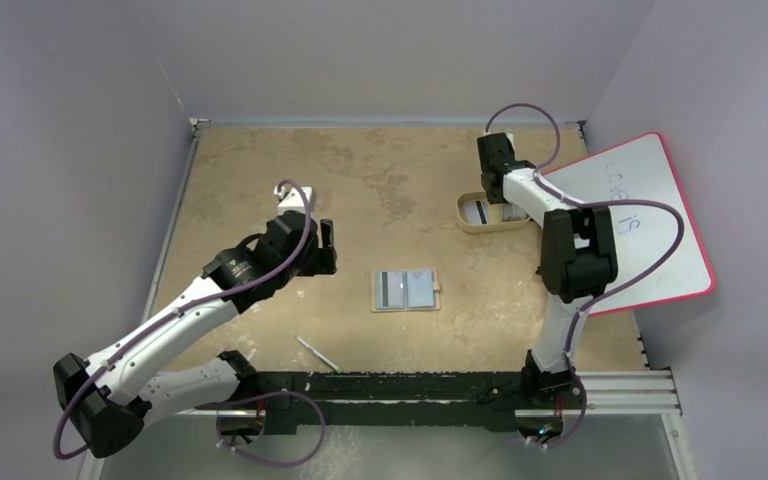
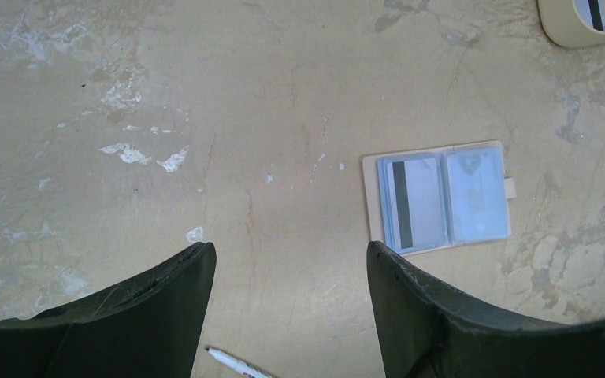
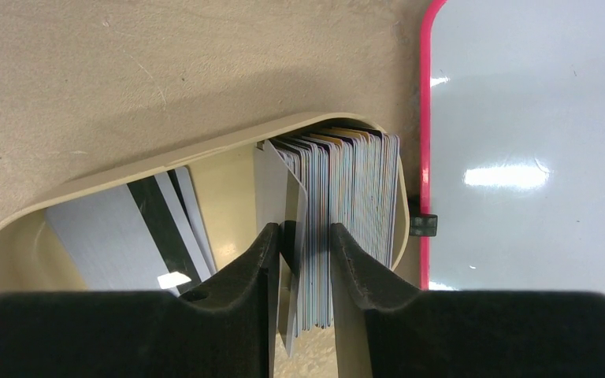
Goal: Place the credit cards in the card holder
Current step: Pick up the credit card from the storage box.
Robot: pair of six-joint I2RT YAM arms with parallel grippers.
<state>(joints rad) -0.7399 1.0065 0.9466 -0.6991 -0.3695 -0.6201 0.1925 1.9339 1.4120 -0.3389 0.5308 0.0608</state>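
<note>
The card holder (image 1: pixel 406 290) (image 2: pixel 441 201) lies open and flat at the table's middle, with one dark-striped card (image 2: pixel 413 203) in its left pocket. Most credit cards (image 3: pixel 354 189) stand on edge in a stack at the right end of the beige oval tray (image 3: pixel 165 161) (image 1: pixel 470 222). A few more cards (image 3: pixel 118 236) lie flat in its left half. My right gripper (image 3: pixel 299 236) reaches down into the tray, its fingers slightly open around several cards at the stack's left side. My left gripper (image 1: pixel 325 248) (image 2: pixel 287 252) hovers open and empty left of the card holder.
A pink-edged whiteboard (image 1: pixel 650 220) (image 3: pixel 536 118) lies right beside the tray, under my right arm. A white pen (image 1: pixel 317 354) (image 2: pixel 236 364) rests near the front edge.
</note>
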